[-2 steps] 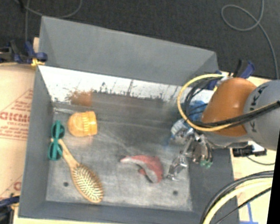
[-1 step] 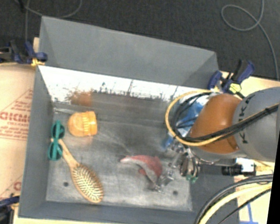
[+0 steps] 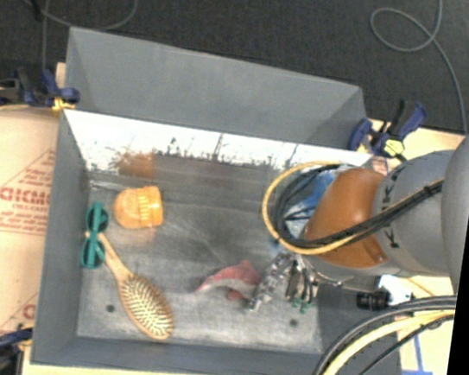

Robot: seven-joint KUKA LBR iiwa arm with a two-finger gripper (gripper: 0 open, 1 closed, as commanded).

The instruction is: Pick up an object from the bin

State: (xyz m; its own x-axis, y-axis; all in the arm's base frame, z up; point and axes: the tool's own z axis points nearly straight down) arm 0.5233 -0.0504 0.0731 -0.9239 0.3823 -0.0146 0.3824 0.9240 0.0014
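Task approx. mid-way, judging by the layout: nothing lifted yet. End effector (image 3: 270,291) low in the bin (image 3: 214,92), near the floor, right-of-centre, under the orange wrist cover and cable loops. Just left of it, maybe touching at the tip, lies a pink-red obj (image 3: 225,279), flat on the bin floor. Can't tell how far open the end effector is, nor whether anything is gripped (tip too cluttered w/ dark metal parts to read). No sign of the obj off the floor.

Done so far, prob.: approach and descent to the obj. Left to do: secure a grip, lift clear of the bin walls.

Re orientation: pink-red obj elongated, long axis on a diagonal, lower-left to upper-right in the camera view. Narrow, tapered end toward lower-left, pointing roughly at the head of the hairbrush (image 3: 145,304); broader end toward upper-right, next to the end effector. Looks soft or floppy, so could sag if lifted by one end (a guess only).

Other stuff well apart on the left side: orange ridged obj (image 3: 138,208) near the back, teal piece (image 3: 93,235) by the left wall, touching the hairbrush handle end. None in the way of a straight lift.
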